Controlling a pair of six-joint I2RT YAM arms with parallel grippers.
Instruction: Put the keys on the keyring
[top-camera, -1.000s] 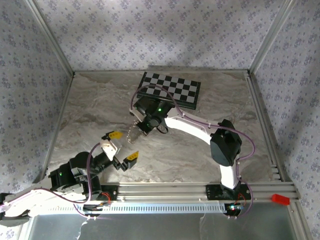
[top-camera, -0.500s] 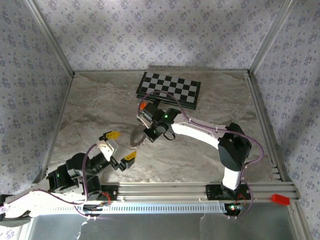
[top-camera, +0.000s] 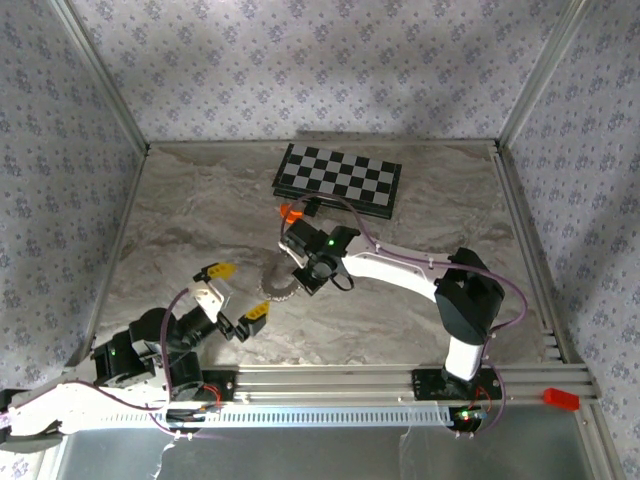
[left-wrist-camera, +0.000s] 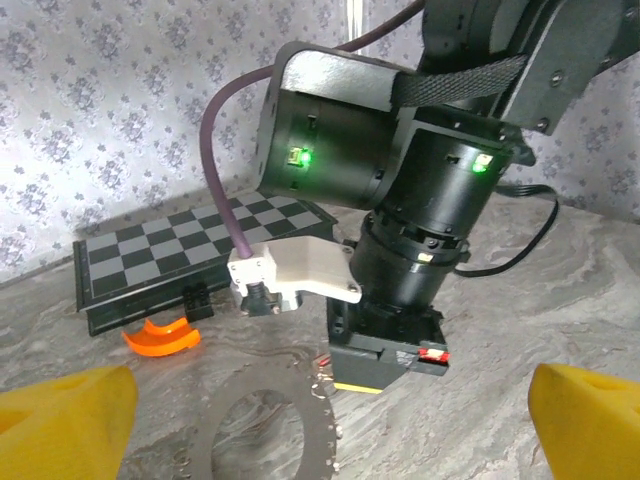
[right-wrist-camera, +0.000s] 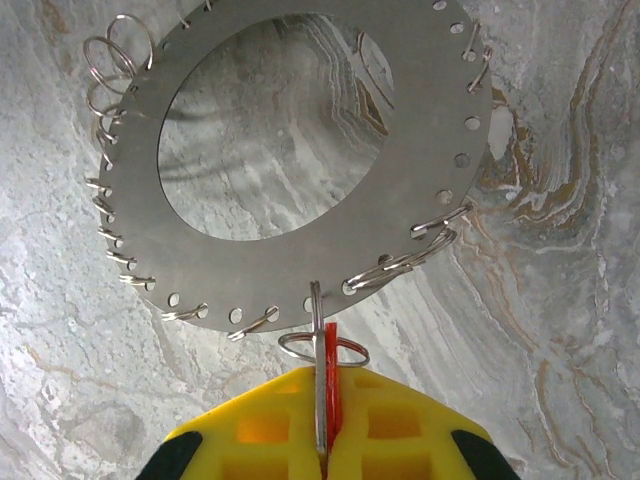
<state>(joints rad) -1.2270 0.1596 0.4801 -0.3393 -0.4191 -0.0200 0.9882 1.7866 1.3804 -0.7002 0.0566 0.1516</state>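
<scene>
Our right hand is pinched tight on the red key, held edge-on at the keyring rim, probably to thread it. Keyring sits low at the desk, centre front. Left hand is wide open and empty, just beside it.

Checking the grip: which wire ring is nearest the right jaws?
The ring at the disc's bottom edge, beside the red key; others sit farther around the rim.

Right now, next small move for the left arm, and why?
Probably ease the left claw forward to pinch the keyring: that claw stands open facing it, while the right claw is shut on the red key at its rim.
</scene>
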